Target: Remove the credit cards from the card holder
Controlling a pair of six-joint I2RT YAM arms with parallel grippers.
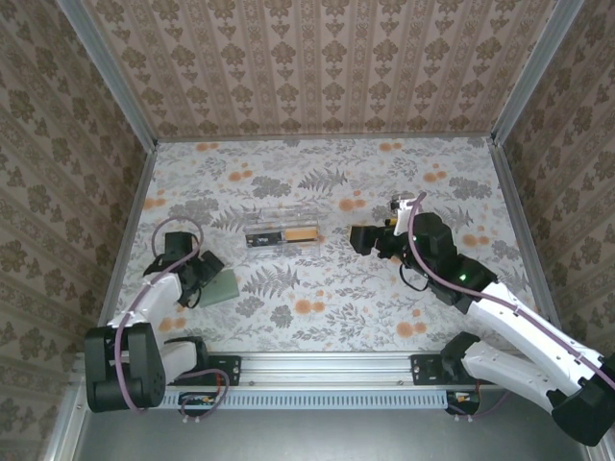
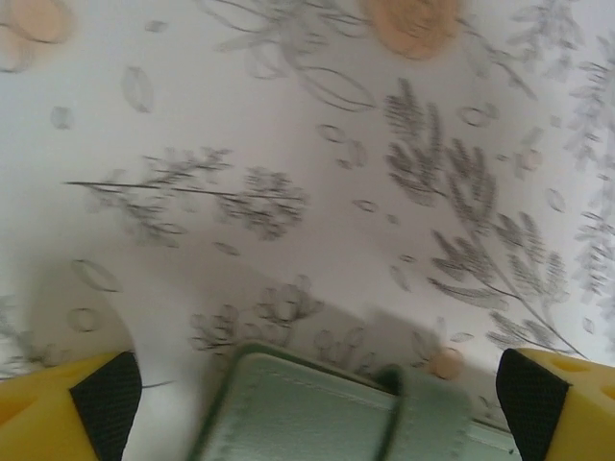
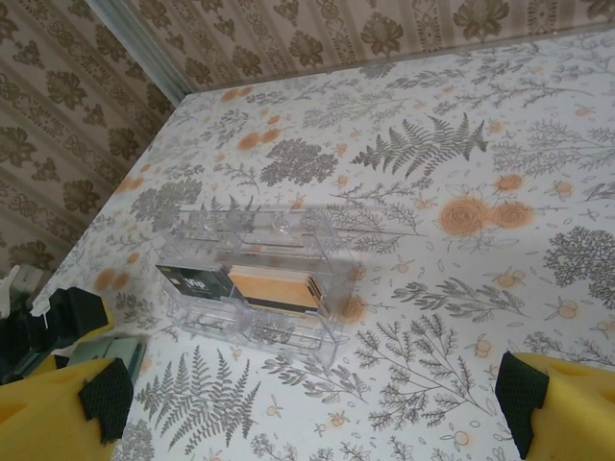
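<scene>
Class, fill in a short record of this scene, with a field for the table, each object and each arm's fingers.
table: floral-patterned surface, patterned walls around it
card holder: grey-green, lying flat at the near left
clear plastic box: mid-table, black and orange contents inside
left fingers: open, low over the table, one either side of the card holder
right fingers: open, holding nothing, pointed towards the clear plastic box

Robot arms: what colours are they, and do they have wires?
The left arm and right arm are white tubes with black joints, each with a looping purple cable. The right one shows a green light. Tool fingers are yellow with black pads.
</scene>
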